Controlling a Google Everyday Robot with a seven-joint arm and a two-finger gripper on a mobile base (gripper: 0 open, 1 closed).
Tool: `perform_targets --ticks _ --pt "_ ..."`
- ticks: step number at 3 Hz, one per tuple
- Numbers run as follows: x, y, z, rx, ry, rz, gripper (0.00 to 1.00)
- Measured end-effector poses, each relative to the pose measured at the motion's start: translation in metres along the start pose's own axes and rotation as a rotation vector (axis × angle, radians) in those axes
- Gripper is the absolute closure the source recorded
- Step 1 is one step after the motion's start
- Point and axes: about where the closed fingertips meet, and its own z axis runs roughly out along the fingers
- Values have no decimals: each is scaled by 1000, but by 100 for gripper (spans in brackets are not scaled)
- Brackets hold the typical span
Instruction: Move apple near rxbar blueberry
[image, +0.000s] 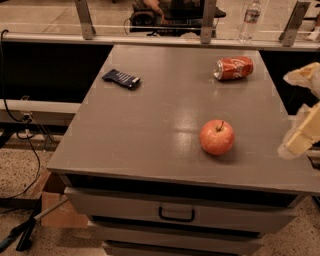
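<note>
The red-orange apple (217, 137) stands upright on the grey tabletop (150, 135), right of the middle and near the front edge. The dark navy rxbar blueberry (121, 78) lies flat at the far left of the table, well apart from the apple. My gripper (303, 116) shows as pale, blurred parts at the right edge of the view, to the right of the apple and not touching it. It holds nothing that I can see.
A red soda can (233, 68) lies on its side at the far right of the table. A water bottle (250, 20) stands on the ledge behind. Drawers (176, 215) sit under the tabletop. Cables run along the floor at the left.
</note>
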Motion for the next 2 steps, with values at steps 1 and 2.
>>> perform_targets --ticks 1,2 --pt "3 -13 18 -17 -296 -39 0" --pt "-27 -7 13 -30 -519 -94 0"
